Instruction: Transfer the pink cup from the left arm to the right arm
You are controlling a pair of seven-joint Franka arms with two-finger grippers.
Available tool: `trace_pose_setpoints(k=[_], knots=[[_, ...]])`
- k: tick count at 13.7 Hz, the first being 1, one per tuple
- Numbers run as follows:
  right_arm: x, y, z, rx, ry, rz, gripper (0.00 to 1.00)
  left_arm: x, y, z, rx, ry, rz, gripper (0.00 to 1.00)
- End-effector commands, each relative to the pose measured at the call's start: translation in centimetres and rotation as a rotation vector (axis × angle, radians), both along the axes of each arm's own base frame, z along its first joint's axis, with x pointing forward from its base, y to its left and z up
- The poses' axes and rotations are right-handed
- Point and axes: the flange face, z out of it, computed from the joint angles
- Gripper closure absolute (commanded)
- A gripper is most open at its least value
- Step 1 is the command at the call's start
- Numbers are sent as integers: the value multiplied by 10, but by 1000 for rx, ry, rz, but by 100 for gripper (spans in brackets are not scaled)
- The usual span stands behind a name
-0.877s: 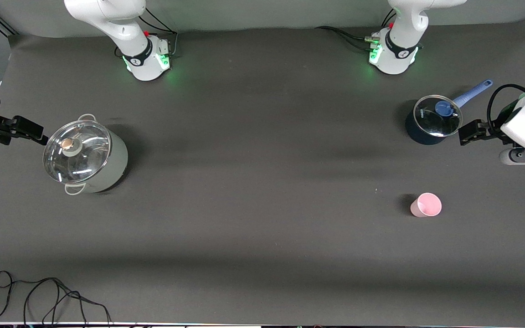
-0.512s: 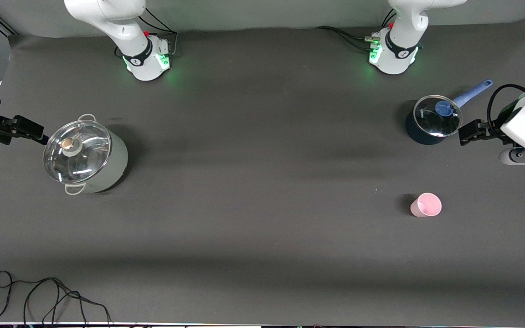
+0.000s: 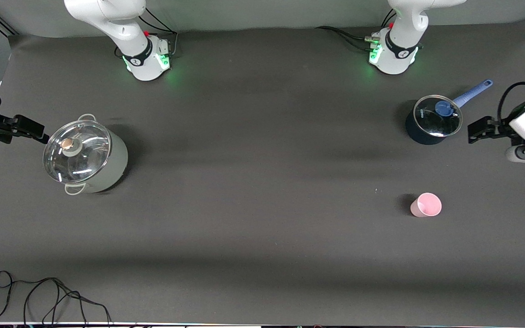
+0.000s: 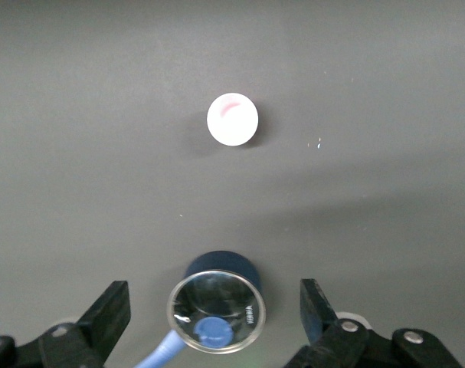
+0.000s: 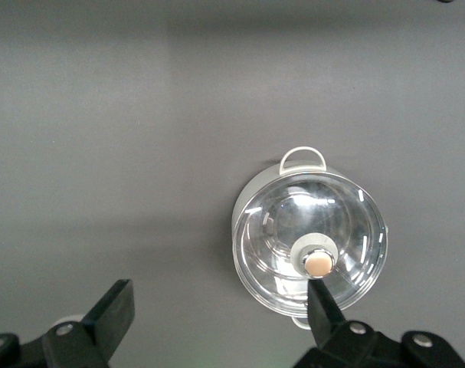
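Observation:
The pink cup [image 3: 425,205] stands upright on the dark table, nearer to the front camera than the blue-handled saucepan [image 3: 432,122]. It also shows in the left wrist view [image 4: 232,120], well apart from the fingers. My left gripper [image 3: 476,129] is open and empty, up in the air beside the saucepan at the left arm's end of the table; in its own view [image 4: 214,305] the saucepan lies between its fingers. My right gripper [image 3: 37,132] is open and empty beside the white pot [image 3: 87,157]; its own view [image 5: 217,305] shows the same.
The dark saucepan [image 4: 217,307] has a glass lid and a blue handle [image 3: 472,93]. The white pot [image 5: 309,245] with a glass lid stands at the right arm's end. A black cable [image 3: 39,296] lies near the front edge.
My left gripper has drawn back from the saucepan toward the left arm's end of the table. The right arm and the cup have not moved.

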Motion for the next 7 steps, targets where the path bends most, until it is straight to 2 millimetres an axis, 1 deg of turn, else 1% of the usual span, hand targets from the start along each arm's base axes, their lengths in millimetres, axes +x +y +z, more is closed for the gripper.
trace_pose_setpoints(k=[1, 2, 4, 5, 7], knots=[[-4, -1, 4, 17, 21, 15, 0, 0, 7, 22, -18, -37, -184, 1], [-4, -1, 4, 17, 21, 15, 0, 1, 7, 31, -39, -52, -247, 1], [-4, -1, 5, 17, 19, 13, 0, 0, 33, 41, -118, -84, -323, 1], [-4, -1, 5, 17, 20, 12, 0, -1, 47, 40, -178, -99, -375, 1], [-4, -1, 5, 17, 18, 10, 0, 0, 88, 31, -264, -130, -483, 1]])
